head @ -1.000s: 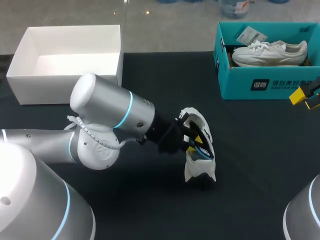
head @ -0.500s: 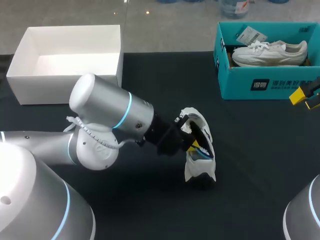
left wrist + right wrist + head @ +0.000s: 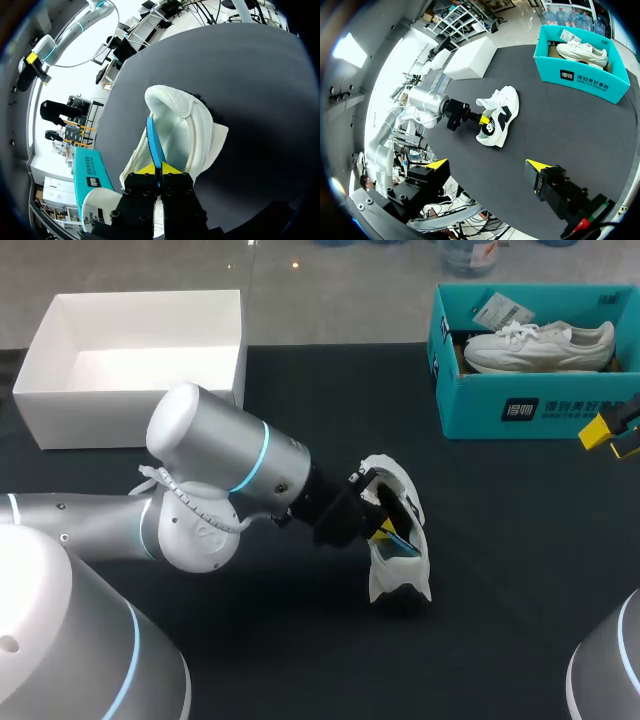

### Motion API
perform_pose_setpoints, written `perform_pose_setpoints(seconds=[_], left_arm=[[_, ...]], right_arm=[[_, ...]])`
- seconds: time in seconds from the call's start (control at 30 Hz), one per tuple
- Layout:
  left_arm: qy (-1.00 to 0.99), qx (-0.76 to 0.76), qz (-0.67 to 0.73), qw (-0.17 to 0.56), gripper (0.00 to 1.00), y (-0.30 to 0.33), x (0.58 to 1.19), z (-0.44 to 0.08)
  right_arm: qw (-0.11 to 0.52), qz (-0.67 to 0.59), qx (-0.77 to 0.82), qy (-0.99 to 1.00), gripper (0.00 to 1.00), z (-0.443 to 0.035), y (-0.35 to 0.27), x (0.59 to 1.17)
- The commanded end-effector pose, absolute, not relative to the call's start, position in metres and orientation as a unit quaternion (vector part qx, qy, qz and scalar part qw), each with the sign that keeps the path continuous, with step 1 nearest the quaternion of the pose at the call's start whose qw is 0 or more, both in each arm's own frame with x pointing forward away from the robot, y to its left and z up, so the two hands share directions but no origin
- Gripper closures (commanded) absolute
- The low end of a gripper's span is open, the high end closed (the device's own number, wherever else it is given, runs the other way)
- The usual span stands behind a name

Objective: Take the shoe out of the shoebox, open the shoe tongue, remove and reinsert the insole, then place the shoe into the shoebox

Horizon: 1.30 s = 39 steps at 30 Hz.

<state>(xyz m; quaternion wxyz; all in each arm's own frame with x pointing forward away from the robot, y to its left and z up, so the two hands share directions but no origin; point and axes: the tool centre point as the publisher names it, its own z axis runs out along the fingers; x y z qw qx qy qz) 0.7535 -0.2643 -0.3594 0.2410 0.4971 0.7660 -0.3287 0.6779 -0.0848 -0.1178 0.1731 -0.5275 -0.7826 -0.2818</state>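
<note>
A: Mid-table, the shoe [image 3: 400,575] seems tipped onto its side with its opening toward the left arm. It's well apart from the teal shoebox [image 3: 480,410] and the white box [image 3: 90,420].

B: Left end effector [image 3: 159,169]?

A: Pinched on the edge of the blue insole [image 3: 154,145], tips almost meeting with only the thin foam between them. The insole stands partly out of the shoe's mouth. Can't tell if it's going out or in.

B: Right end effector [image 3: 487,165]?

A: Spread wide, holding nothing. It's off by the table's right edge near the teal shoebox, nowhere near the shoe.

B: Risks?

A: Main one is that nothing pins the shoe. A pull or push on the insole probably drags the whole shoe across the table instead of sliding the insole. Second, the grip is on a thin edge, so the foam could slip free or fold. On reinsertion a buckled insole could jam at the heel or bunch under the tongue.

B: Mitigation?

A: Brace the heel with the right arm first. Keep the stroke in line with the sole.
</note>
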Motion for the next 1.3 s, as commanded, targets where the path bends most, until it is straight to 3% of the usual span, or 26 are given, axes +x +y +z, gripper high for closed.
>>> perform_pose_setpoints(seconds=[0.03,0.5,0.57,0.63,0.77,0.8,0.83,1.07,1.13,1.17,1.2,1.3], left_arm=[[0.768,0.497,-0.325,0.241,1.00,-0.267,0.755,-0.364],[0.759,0.504,-0.331,0.245,1.00,-0.260,0.746,-0.349],[0.759,0.503,-0.331,0.247,0.85,-0.259,0.745,-0.347],[0.759,0.502,-0.331,0.248,0.80,-0.259,0.743,-0.347],[0.759,0.502,-0.333,0.248,0.56,-0.261,0.739,-0.346],[0.759,0.502,-0.333,0.247,0.44,-0.261,0.738,-0.346],[0.759,0.502,-0.334,0.246,0.42,-0.262,0.737,-0.346],[0.756,0.503,-0.339,0.246,0.56,-0.264,0.729,-0.342],[0.755,0.504,-0.340,0.246,0.67,-0.265,0.728,-0.343],[0.755,0.504,-0.341,0.245,0.67,-0.265,0.728,-0.344],[0.754,0.505,-0.341,0.245,0.79,-0.265,0.728,-0.344],[0.753,0.508,-0.341,0.243,0.91,-0.265,0.727,-0.345]], right_arm=[[0.174,-0.280,-0.528,-0.783,0.00,-0.118,-0.084,0.679],[0.174,-0.280,-0.528,-0.783,0.00,-0.118,-0.084,0.679],[0.174,-0.280,-0.528,-0.783,0.00,-0.118,-0.084,0.679],[0.174,-0.280,-0.528,-0.783,0.00,-0.118,-0.084,0.679],[0.174,-0.280,-0.528,-0.783,0.00,-0.118,-0.084,0.679],[0.174,-0.280,-0.528,-0.783,0.00,-0.118,-0.084,0.679],[0.174,-0.280,-0.528,-0.783,0.00,-0.118,-0.084,0.679],[0.174,-0.280,-0.528,-0.783,0.00,-0.118,-0.084,0.679],[0.174,-0.280,-0.528,-0.783,0.00,-0.118,-0.084,0.679],[0.174,-0.280,-0.528,-0.783,0.00,-0.118,-0.084,0.679],[0.174,-0.280,-0.528,-0.783,0.00,-0.118,-0.084,0.679],[0.174,-0.280,-0.528,-0.783,0.00,-0.118,-0.084,0.679]])
